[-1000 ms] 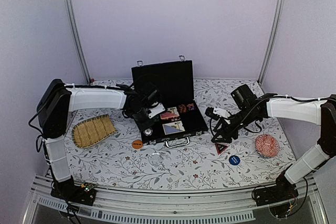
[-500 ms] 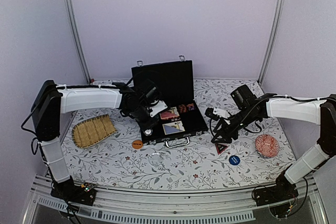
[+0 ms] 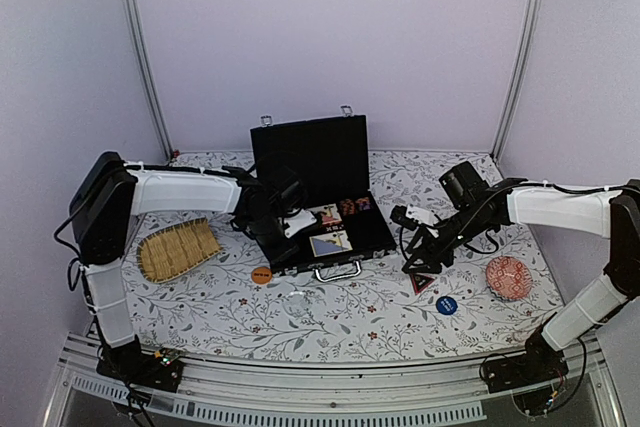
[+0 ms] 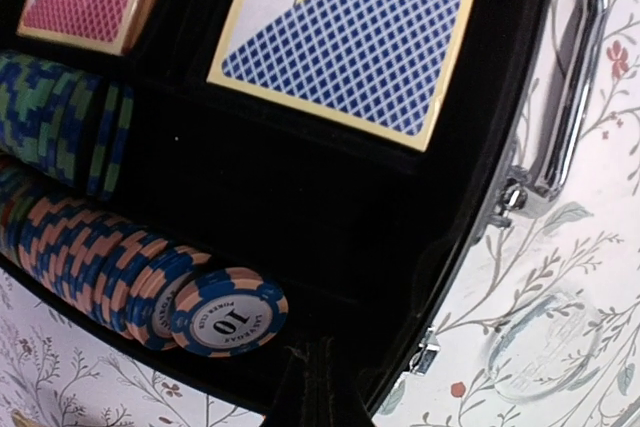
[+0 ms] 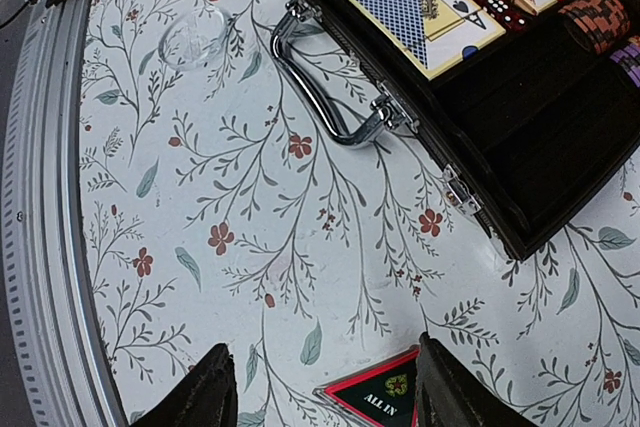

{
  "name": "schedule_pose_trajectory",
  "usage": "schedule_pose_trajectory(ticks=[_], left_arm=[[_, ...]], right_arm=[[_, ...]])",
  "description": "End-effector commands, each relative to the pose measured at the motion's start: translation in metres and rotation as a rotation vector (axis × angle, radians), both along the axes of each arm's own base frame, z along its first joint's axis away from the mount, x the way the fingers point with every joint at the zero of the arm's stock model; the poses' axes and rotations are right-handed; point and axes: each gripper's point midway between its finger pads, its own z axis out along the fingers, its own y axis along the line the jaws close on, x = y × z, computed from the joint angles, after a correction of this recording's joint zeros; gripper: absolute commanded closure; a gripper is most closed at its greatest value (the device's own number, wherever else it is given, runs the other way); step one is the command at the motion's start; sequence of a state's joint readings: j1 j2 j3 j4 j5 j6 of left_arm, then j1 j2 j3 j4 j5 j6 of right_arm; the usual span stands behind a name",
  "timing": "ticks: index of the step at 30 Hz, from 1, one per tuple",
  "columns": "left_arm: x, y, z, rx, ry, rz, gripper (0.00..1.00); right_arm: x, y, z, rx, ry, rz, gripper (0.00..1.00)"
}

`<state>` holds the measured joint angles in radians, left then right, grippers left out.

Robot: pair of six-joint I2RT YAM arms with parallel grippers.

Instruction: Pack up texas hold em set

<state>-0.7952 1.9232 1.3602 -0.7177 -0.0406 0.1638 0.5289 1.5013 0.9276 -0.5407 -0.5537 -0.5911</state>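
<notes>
The case [image 3: 312,159] sits open mid-table, lid up at the back. The left gripper [image 4: 318,372] is pinched shut, empty, over its front rim. The right gripper [image 5: 322,347] hangs open above the ALL IN triangle [image 5: 385,397], with the red bowl [image 3: 508,277] nearby.

table [image 3: 350,322] | case [image 3: 320,157] | straw tray [image 3: 178,249] | red bowl [image 3: 508,278] | orange disc [image 3: 261,274] | blue disc [image 3: 446,305]

left gripper [image 4: 318,379]: jaws pressed together, angled downward | right gripper [image 5: 322,387]: jaws apart, pointing down, hovering low

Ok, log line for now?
case open | left gripper shut by chip row, nothing held | right gripper open over ALL IN marker | orange disc, blue disc outside case
</notes>
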Motion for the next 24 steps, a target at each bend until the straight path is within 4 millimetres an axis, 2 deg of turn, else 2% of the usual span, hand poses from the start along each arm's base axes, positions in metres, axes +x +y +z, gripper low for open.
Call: schedule_pose_trajectory(ticks=[1, 3, 8, 24], left_arm=[[0.010, 0.003, -0.010, -0.009, 0.018, 0.022, 1.00], [0.012, 0.009, -0.027, 0.024, 0.042, 0.027, 1.00], [0.020, 0.018, -0.042, 0.078, 0.054, 0.037, 1.00], [0.054, 0.027, -0.039, 0.084, -0.010, 0.083, 1.00]], right_arm=[[-0.004, -0.002, -0.005, -0.002, 0.025, 0.003, 0.38], [-0.004, -0.002, -0.005, -0.004, 0.027, 0.001, 0.38], [-0.004, -0.003, -0.006, -0.008, 0.028, 0.002, 0.38], [-0.004, -0.004, -0.013, -0.023, 0.044, 0.002, 0.38]])
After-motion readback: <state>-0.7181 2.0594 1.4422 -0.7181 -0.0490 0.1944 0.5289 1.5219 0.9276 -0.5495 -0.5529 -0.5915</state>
